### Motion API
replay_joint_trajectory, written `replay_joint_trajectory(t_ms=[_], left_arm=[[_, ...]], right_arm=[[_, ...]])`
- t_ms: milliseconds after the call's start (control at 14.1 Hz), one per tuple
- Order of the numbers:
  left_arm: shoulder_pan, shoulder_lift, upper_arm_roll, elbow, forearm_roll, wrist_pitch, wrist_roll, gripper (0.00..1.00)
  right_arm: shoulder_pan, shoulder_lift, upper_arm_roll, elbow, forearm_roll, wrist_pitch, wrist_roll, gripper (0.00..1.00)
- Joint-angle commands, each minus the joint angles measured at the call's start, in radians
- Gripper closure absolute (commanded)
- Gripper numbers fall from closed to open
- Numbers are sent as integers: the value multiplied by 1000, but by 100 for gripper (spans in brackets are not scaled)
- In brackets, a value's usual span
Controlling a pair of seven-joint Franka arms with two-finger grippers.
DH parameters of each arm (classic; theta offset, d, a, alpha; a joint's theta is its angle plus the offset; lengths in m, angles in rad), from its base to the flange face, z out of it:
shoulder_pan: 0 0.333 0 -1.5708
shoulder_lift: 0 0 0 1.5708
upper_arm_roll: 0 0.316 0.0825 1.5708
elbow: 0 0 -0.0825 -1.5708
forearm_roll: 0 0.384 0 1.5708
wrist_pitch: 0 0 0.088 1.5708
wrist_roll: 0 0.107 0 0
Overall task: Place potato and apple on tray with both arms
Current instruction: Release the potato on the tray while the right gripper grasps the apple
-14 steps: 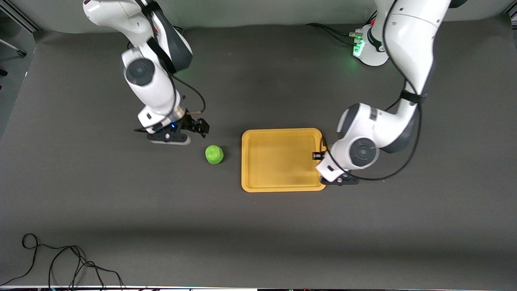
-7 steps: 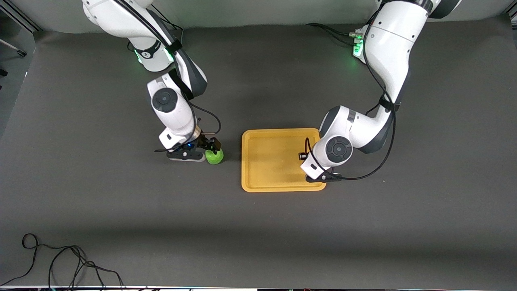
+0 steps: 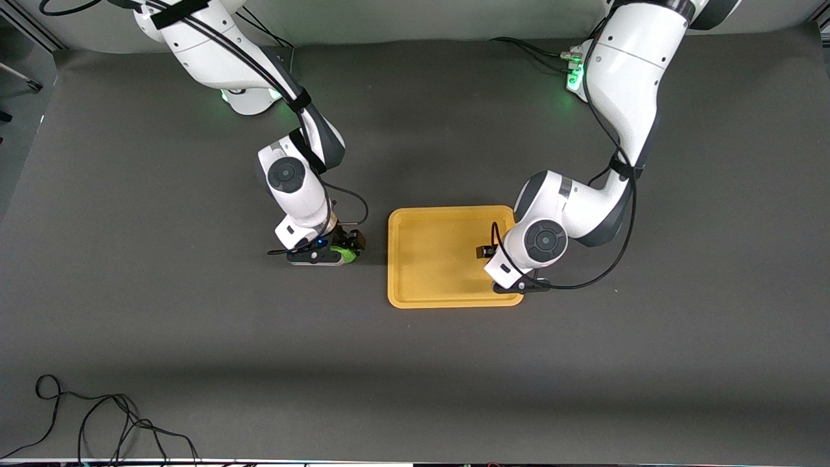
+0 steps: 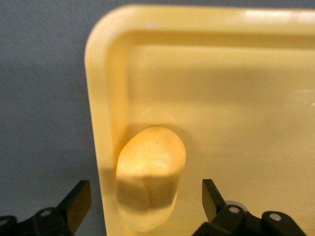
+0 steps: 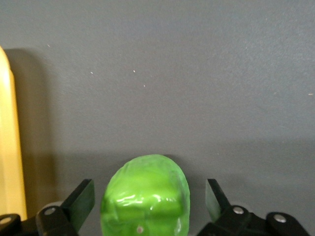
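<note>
We see the dark table [image 3: 415, 363] lying bare toward the front camera; the tray [image 3: 434, 259] sits mid-table, its floor mostly free; the left gripper [image 4: 145, 206] hangs over the tray's edge at the left arm's end, fingers spread, the potato [image 4: 150, 182] resting between them against the rim, touching neither; the right gripper [image 5: 147, 209] is down at the apple [image 5: 145, 196] on the table just beside the tray, fingers spread either side without contact
</note>
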Motion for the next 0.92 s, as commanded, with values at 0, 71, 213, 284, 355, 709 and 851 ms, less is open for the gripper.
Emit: replay_joint_trajectory(t_ms=[0,71,213,284,355,709,851], left_arm=[[17,-109,49,-12,7,-92,3,0],[35,-147,94,-12,30,-103,27,0],[92,-222,126,-14,92,-128,139,0],[139,-253,128,-15,93,-174,208,0],[173,-279,129,-17,93,-212,292,0],[305,-433,131,-23,93,-372,515,0],[348,-488,131,-26,95,-409,602,0]], right_arm=[[9,12,-8,17,-16,5,6,35],[9,12,-8,17,-16,2,8,49],[21,2,-8,22,-15,-7,6,53],[18,-14,-11,37,-15,-37,5,53],[12,-43,-12,66,-15,-104,-3,53],[9,-149,-29,337,-15,-563,-6,53],[9,-166,-34,498,-13,-765,-8,53]])
